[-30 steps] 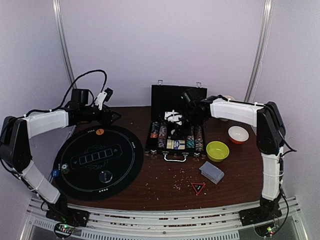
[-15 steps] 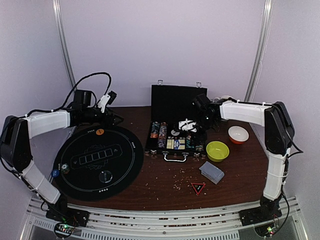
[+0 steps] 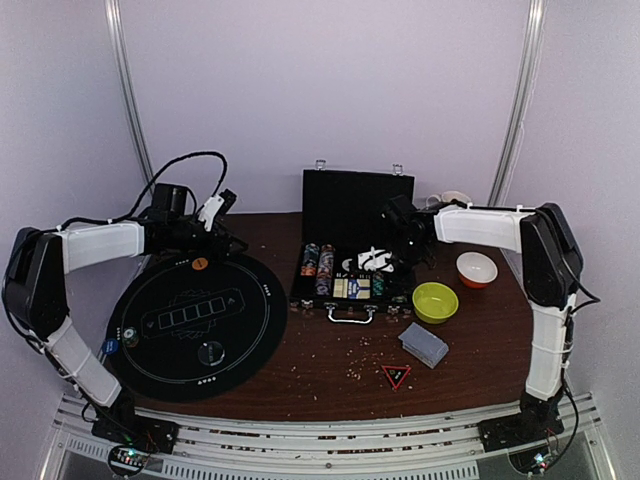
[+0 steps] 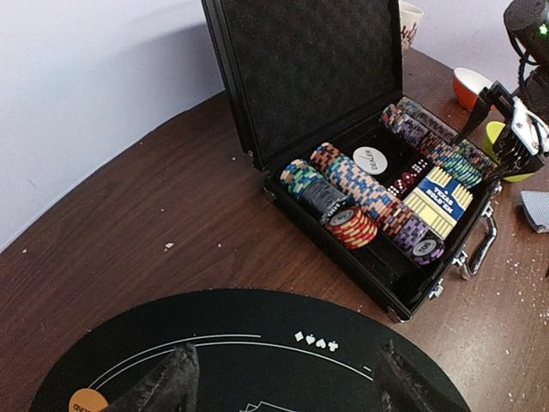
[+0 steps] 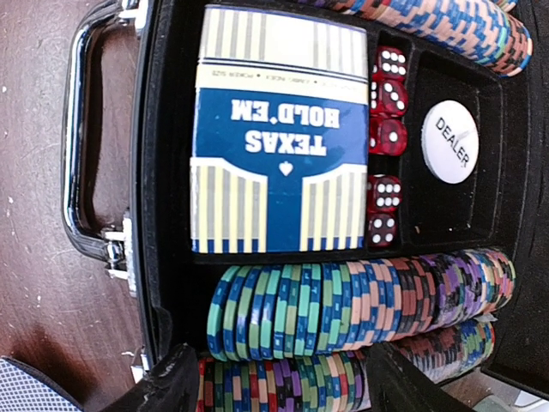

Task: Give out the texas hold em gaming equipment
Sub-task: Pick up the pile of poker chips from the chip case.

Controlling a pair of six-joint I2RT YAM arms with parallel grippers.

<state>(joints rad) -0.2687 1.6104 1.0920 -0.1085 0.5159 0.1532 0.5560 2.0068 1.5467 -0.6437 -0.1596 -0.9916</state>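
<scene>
Over the right half of the open black case (image 3: 355,205), at the middle of the table, the right gripper (image 3: 374,260) hangs with its fingers spread. In the wrist view they straddle the chip rows (image 5: 360,300) on the case's right side. We see nothing lifted, and we cannot tell whether the pads touch a chip. Beside those rows lie the card box (image 5: 279,146), the red dice (image 5: 386,137) and the white dealer button (image 5: 450,142).

At far left the left gripper (image 4: 287,382) hovers over the far rim of the round black mat (image 3: 240,340), released and empty. An orange disc (image 3: 199,263) sits on the mat near it. The grey-blue deck (image 3: 423,344) lies on the wood near and right of the case.

We judge the step in hand to be fetching chips from the case for the mat. The next move calls for closing on a short stack, rising straight up, then carrying it left.

The edges to mind are the case's near wall and handle (image 3: 350,315), the dividers between the rows, and the raised lid on the far side. The yellow-green bowl (image 3: 435,301) sits just right of the case, so there is little room that way. Bare wood between the case and the mat gives an open path leftward. The mat's far side is shared with the left arm, so we would set chips down on its near or right part.
</scene>
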